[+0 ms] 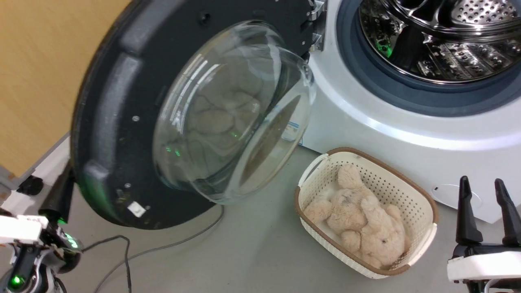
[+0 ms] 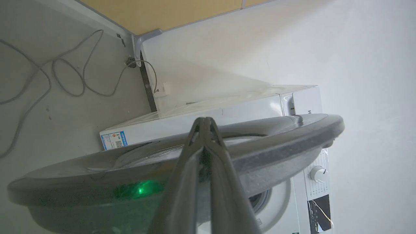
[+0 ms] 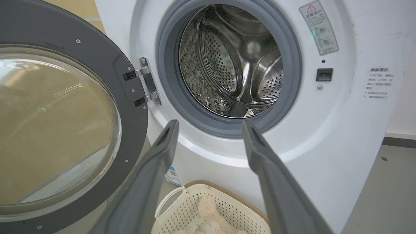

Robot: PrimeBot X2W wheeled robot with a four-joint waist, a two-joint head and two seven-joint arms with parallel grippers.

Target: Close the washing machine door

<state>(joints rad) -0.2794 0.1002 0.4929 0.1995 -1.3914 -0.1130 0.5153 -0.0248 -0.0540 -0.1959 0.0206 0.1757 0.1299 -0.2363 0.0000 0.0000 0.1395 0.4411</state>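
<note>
Black plastic is ringing the washing machine door (image 1: 116,122), which is hanging wide open on its hinge (image 3: 146,81) at the left of the washing machine (image 1: 366,126); its bulging clear glass bowl (image 1: 228,118) is facing out over the floor (image 1: 252,252), and its lower edge is sitting well above the ground. To the right of the door the grey rubber seal (image 1: 407,95) is circling the open mouth of the shiny perforated drum (image 1: 439,36); a small blue label (image 3: 172,177) is showing low on the white front.

The left gripper (image 2: 204,123) is sitting at the door's outer rim, on the side away from the hinge; its two fingers are pressed together with nothing between them, and in the left wrist view they are lying across the rim's edge, apparently touching it, though I cannot tell for sure. A green light is glowing on the rim beside them.

The right gripper (image 1: 481,181) is hovering well apart from the door, in front of the machine's lower right; its fingers are spread wide and gripping nothing, pointing toward the drum opening in the right wrist view.

A cream basket (image 1: 321,179) with a brown rim is standing on the floor just in front of the machine, below the glass bowl's right edge; a beige plush toy (image 1: 362,219) is lying inside it. Grey cables (image 1: 175,244) are trailing over the floor under the door; a tan wall (image 1: 36,61) is rising behind it.
</note>
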